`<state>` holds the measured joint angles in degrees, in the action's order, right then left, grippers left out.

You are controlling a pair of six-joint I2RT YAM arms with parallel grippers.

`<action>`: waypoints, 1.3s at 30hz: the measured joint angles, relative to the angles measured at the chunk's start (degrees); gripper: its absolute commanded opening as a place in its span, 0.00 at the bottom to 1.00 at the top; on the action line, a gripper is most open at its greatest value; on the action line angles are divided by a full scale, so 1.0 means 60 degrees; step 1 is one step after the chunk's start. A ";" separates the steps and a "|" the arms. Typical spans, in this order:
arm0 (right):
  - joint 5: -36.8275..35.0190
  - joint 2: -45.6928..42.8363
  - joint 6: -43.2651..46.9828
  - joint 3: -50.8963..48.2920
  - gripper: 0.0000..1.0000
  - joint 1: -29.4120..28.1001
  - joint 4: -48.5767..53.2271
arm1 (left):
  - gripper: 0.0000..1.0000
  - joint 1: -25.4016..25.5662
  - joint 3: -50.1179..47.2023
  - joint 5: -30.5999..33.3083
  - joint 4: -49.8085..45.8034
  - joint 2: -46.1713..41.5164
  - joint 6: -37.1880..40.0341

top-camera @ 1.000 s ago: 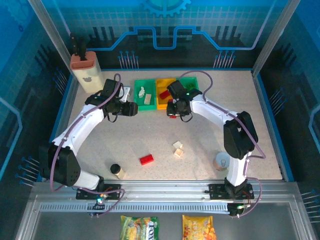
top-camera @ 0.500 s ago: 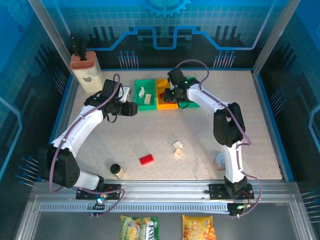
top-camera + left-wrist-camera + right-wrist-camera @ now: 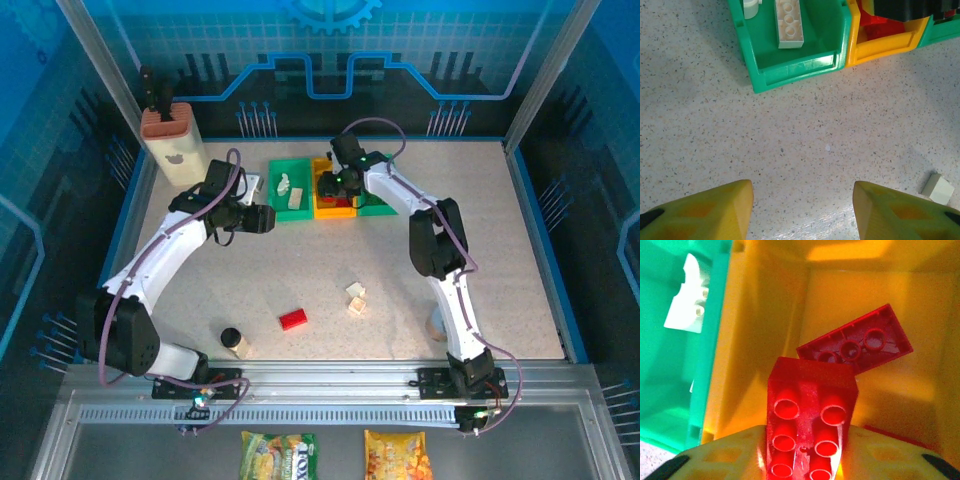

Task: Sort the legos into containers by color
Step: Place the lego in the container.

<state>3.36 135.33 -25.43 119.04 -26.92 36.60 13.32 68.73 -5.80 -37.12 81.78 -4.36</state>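
My right gripper (image 3: 807, 455) is opening and letting go of a red lego (image 3: 811, 410) inside the yellow-orange container (image 3: 756, 340), above another red lego (image 3: 857, 342) lying there. From above, this gripper (image 3: 335, 185) hangs over the middle bin (image 3: 326, 208). My left gripper (image 3: 802, 210) stands open over bare table, just in front of the left green container (image 3: 795, 67), which holds a cream lego (image 3: 789, 25). On the table lie a red lego (image 3: 293, 319) and two cream legos (image 3: 355, 298). The right green container (image 3: 381, 163) is partly hidden by the right arm.
A beige knife block (image 3: 172, 140) stands at the back left. A small dark-capped jar (image 3: 233, 341) sits near the front left. A loose cream brick (image 3: 938, 189) lies to the right of my left fingers.
The right arm has carried the red lego from in front of the bins back and left, into the yellow-orange bin. The left arm has not moved.
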 measured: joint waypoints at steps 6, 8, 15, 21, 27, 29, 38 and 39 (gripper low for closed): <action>0.0022 0.0007 0.0073 0.0015 0.58 0.0000 0.0106 | 0.56 0.0000 -0.0004 0.0000 0.0004 0.0000 0.0000; 0.0015 -0.0051 0.0076 -0.0022 0.59 0.0000 0.0106 | 0.56 0.0000 -0.0004 0.0000 0.0000 0.0000 0.0000; -0.0087 -0.0834 0.0080 -0.0488 0.57 0.0000 0.0138 | 0.56 0.0000 -0.0004 0.0000 0.0000 0.0000 0.0000; -0.0091 -0.1679 0.0113 -0.1133 0.51 0.0000 0.0091 | 0.56 0.0000 -0.0004 -0.0033 0.0000 0.0000 -0.0004; -0.0080 -0.2641 0.0109 -0.2492 0.50 -0.0004 -0.0062 | 0.57 -0.0007 -0.0004 -0.0379 -0.0004 0.0004 -0.0011; -0.0084 -0.3005 0.0109 -0.2994 0.50 -0.0007 -0.0124 | 0.57 0.0033 -0.0004 -0.0474 -0.0022 0.0018 0.0000; -0.0040 -0.4677 0.0102 -0.5005 0.49 -0.0011 -0.0466 | 0.56 0.1209 0.0029 -0.0466 -0.0871 0.0328 -0.0073; -0.0018 -0.4816 0.0102 -0.5151 0.49 -0.0007 -0.0506 | 0.56 0.1348 0.0029 -0.0466 -0.0984 0.0328 -0.0146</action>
<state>3.25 106.43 -24.82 88.14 -26.96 33.56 21.41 68.90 -8.60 -43.03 83.74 -5.23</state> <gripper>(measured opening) 0.495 0.566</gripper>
